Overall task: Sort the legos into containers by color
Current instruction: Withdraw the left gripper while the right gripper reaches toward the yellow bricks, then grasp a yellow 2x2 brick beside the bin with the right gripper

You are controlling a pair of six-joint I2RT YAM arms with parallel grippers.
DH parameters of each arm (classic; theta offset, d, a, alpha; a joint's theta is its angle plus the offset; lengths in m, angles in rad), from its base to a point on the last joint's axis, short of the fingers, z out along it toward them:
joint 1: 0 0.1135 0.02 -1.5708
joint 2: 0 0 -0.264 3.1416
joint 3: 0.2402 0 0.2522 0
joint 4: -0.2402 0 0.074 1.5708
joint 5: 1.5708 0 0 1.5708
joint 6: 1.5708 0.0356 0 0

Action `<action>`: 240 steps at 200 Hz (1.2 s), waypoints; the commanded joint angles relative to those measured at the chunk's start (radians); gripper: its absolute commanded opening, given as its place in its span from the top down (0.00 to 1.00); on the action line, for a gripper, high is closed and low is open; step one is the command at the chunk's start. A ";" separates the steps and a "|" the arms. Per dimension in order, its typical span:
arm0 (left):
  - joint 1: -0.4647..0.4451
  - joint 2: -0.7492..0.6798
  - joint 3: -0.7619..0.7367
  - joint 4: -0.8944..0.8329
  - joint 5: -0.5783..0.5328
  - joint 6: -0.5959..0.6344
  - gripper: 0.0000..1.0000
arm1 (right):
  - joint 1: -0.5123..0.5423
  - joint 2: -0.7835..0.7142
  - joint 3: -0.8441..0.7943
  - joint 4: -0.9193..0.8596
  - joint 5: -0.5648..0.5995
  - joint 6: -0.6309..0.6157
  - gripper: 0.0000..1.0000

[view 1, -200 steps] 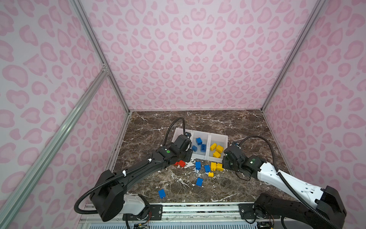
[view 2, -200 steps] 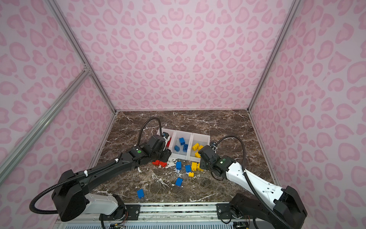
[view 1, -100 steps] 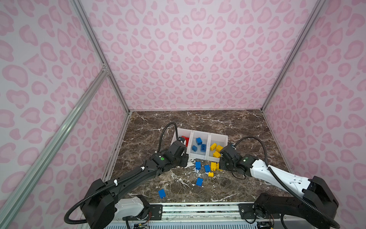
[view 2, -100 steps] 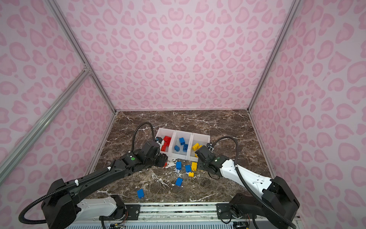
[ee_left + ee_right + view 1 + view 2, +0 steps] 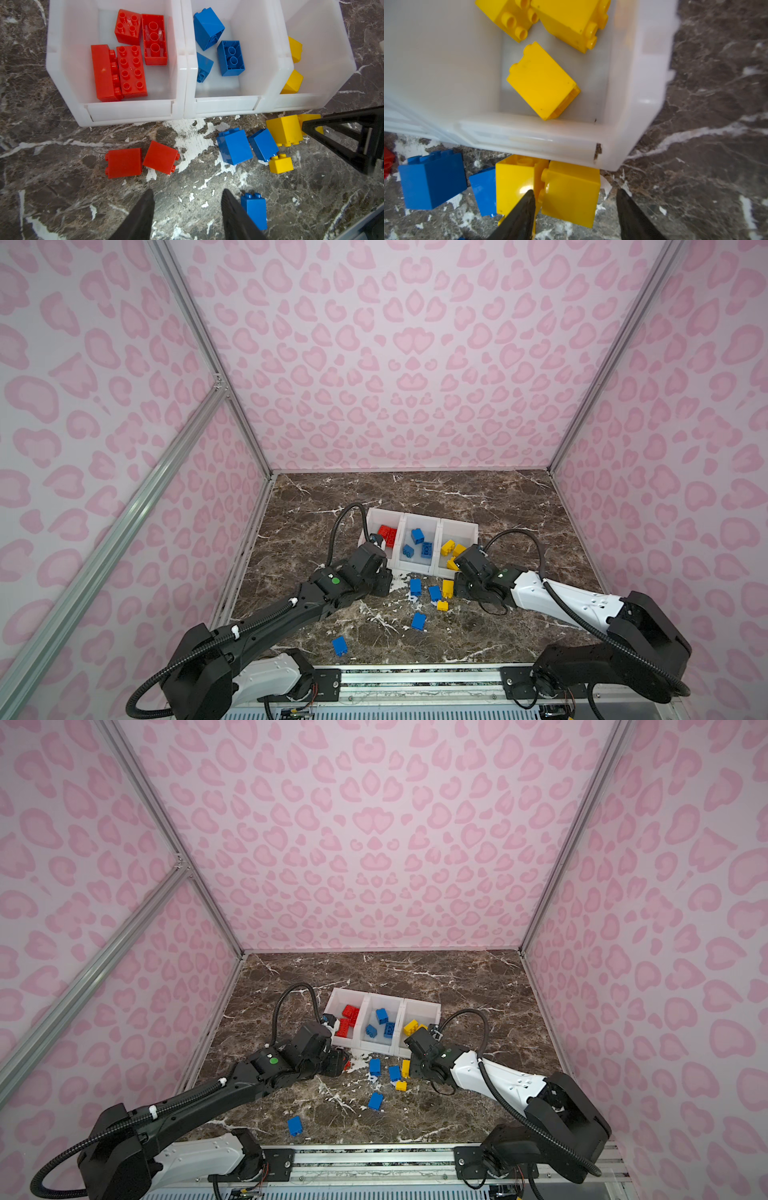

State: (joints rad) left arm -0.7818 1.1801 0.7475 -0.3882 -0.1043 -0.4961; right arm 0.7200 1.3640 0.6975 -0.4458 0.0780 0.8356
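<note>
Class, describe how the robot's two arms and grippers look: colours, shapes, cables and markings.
Left arm: black links, white base, green dot, ribbed black cable. Right arm: white forearm, black joints, green dot, black cable. The left gripper and right gripper have slim black tapering fingers.

Bright, even light; soft shadows; edges bend; right wrist view slightly blurred.

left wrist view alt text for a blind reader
The open, empty left gripper hangs above a marble tabletop scattered with loose lego bricks: two red, three blue, some yellow. Beyond stand three joined white bins, each holding bricks of one colour: red, blue, yellow.
</note>
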 commanded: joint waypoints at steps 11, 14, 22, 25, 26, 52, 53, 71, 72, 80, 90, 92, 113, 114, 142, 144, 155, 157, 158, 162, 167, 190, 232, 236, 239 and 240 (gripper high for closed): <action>-0.006 -0.004 -0.007 0.031 0.002 -0.013 0.46 | 0.001 0.019 -0.005 0.004 0.020 0.013 0.38; -0.007 -0.004 -0.007 0.030 0.002 -0.013 0.46 | 0.001 0.018 -0.005 -0.001 0.024 0.016 0.38; -0.008 -0.002 -0.007 0.030 0.002 -0.013 0.45 | -0.001 0.018 -0.004 -0.012 0.035 0.019 0.39; -0.009 -0.002 -0.007 0.030 0.002 -0.013 0.45 | -0.001 0.017 -0.004 -0.017 0.041 0.021 0.39; -0.009 -0.002 -0.007 0.030 0.002 -0.013 0.45 | -0.001 0.017 -0.004 -0.019 0.042 0.021 0.39; -0.014 0.001 -0.007 0.031 0.002 -0.015 0.46 | -0.006 0.005 -0.011 -0.048 0.060 0.025 0.39; -0.015 0.002 -0.007 0.031 0.002 -0.015 0.46 | -0.006 0.005 -0.011 -0.048 0.060 0.025 0.39; -0.016 0.006 -0.005 0.031 0.002 -0.016 0.46 | -0.010 -0.003 -0.019 -0.048 0.059 0.026 0.39; -0.016 0.006 -0.005 0.031 0.002 -0.016 0.46 | -0.009 -0.003 -0.019 -0.048 0.059 0.025 0.39; -0.019 0.008 -0.005 0.031 0.002 -0.018 0.45 | -0.010 -0.005 -0.019 -0.045 0.056 0.023 0.39; -0.020 0.009 -0.005 0.032 0.002 -0.018 0.45 | -0.009 -0.004 -0.018 -0.037 0.048 0.016 0.39; -0.020 0.009 -0.005 0.032 0.002 -0.019 0.46 | -0.010 -0.003 -0.017 -0.035 0.046 0.013 0.39; -0.021 0.011 -0.004 0.031 0.002 -0.018 0.46 | -0.009 0.026 0.000 -0.028 0.033 -0.005 0.39; -0.021 0.012 -0.004 0.032 0.002 -0.018 0.45 | -0.010 0.026 0.000 -0.028 0.033 -0.005 0.39; -0.022 0.010 -0.005 0.032 0.002 -0.018 0.46 | -0.010 0.068 0.019 -0.018 0.028 -0.018 0.40; -0.022 0.010 -0.004 0.031 0.002 -0.018 0.45 | -0.009 0.070 0.020 -0.018 0.029 -0.019 0.40; -0.023 0.010 -0.004 0.031 0.000 -0.019 0.45 | -0.011 0.080 0.026 -0.018 0.033 -0.024 0.41; -0.023 0.010 -0.004 0.031 0.000 -0.019 0.45 | -0.011 0.082 0.027 -0.018 0.034 -0.025 0.41; -0.023 0.010 -0.004 0.030 0.000 -0.019 0.46 | -0.011 0.083 0.028 -0.018 0.034 -0.025 0.41; -0.024 0.010 -0.004 0.029 -0.001 -0.019 0.46 | -0.011 0.086 0.030 -0.018 0.035 -0.027 0.41; -0.024 0.010 -0.004 0.028 0.000 -0.019 0.45 | -0.013 0.091 0.031 -0.018 0.037 -0.027 0.42; -0.024 0.015 -0.002 0.028 0.002 -0.019 0.46 | -0.017 0.107 0.029 -0.013 0.036 -0.032 0.48; -0.026 0.015 -0.004 0.029 -0.003 -0.019 0.45 | -0.016 0.065 0.011 -0.019 0.051 -0.017 0.59; -0.026 0.016 -0.004 0.029 -0.003 -0.019 0.46 | -0.015 0.059 0.012 -0.023 0.051 -0.016 0.59; -0.026 0.016 -0.004 0.028 -0.003 -0.019 0.46 | -0.014 0.054 0.013 -0.027 0.051 -0.016 0.59; -0.026 0.016 -0.004 0.029 -0.003 -0.019 0.45 | -0.014 0.051 0.014 -0.029 0.051 -0.016 0.59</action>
State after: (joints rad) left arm -0.8070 1.1934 0.7444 -0.3882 -0.1043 -0.5072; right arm 0.7025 1.4403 0.7158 -0.4614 0.1081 0.8120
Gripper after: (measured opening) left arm 0.545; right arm 0.428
